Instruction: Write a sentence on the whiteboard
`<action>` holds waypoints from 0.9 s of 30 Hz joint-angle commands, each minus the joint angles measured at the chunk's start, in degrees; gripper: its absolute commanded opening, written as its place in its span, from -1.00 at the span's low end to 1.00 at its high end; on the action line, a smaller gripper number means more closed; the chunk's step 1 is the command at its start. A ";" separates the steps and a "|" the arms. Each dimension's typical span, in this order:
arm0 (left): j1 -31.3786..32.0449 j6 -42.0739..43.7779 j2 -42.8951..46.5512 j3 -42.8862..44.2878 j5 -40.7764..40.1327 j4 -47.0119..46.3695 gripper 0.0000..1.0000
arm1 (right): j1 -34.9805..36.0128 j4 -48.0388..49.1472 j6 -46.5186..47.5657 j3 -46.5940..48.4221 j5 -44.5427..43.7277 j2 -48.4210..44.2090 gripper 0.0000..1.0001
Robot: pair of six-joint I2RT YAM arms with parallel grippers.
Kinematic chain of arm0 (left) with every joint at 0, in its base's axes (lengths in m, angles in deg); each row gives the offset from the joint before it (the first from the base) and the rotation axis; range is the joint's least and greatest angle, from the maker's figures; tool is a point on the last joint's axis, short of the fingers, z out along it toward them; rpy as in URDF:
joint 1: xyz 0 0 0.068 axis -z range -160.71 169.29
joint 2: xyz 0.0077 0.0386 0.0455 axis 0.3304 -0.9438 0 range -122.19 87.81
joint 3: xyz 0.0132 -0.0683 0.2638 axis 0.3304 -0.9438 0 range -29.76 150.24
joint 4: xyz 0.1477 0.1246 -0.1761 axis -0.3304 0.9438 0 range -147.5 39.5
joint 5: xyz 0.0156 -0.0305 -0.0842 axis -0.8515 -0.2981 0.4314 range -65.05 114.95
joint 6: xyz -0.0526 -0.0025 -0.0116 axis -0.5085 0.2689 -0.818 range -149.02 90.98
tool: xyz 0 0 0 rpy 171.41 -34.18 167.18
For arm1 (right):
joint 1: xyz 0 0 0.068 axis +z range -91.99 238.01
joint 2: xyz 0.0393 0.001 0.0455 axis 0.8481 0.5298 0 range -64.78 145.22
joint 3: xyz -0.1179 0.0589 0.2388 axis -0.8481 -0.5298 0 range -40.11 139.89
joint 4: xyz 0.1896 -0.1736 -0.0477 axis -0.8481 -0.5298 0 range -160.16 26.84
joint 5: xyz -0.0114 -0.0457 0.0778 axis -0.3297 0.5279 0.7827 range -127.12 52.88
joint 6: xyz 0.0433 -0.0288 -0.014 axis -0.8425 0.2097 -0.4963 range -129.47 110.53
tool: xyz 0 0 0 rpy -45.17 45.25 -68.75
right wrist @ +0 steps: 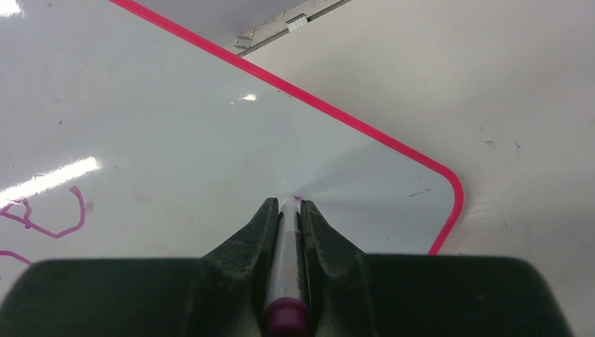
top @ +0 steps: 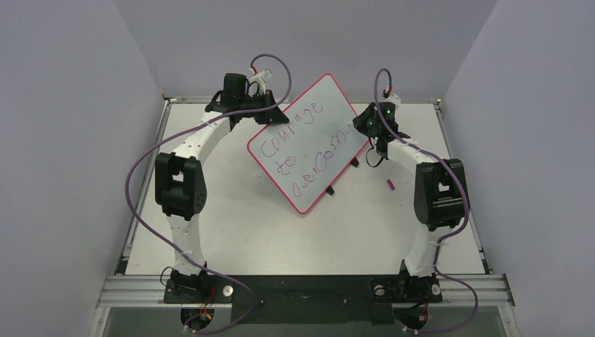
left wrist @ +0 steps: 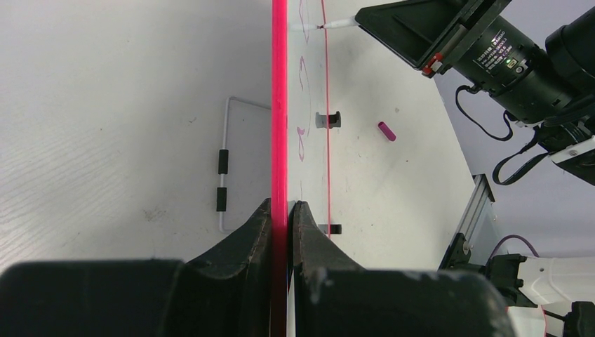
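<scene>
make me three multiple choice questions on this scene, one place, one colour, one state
1. Where is the small purple cap? A) on the whiteboard B) on the table, right of the whiteboard C) on the table, left of it
2. The whiteboard's rim is: A) blue B) green C) pink-red
3. The right pincer is: A) shut on the marker B) open, empty C) shut on the cap
Key: 1 B, it lies on bare table right of the whiteboard; 2 C, the pink-red edge shows in every view; 3 A, it clamps the marker.
</scene>
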 commanded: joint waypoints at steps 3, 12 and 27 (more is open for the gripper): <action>0.53 6.37 -0.06 0.47 -2.82 0.08 -1.00 | 2.17 3.27 -1.33 -0.86 1.07 -0.41 -1.00; 0.54 6.20 -0.36 0.68 -2.63 -0.08 -1.00 | 2.58 5.44 -2.09 -7.98 1.07 -3.68 -1.00; 0.76 5.92 0.40 -0.14 -2.63 -0.63 -1.00 | 1.70 4.15 -1.44 -12.52 -2.21 -5.25 -1.00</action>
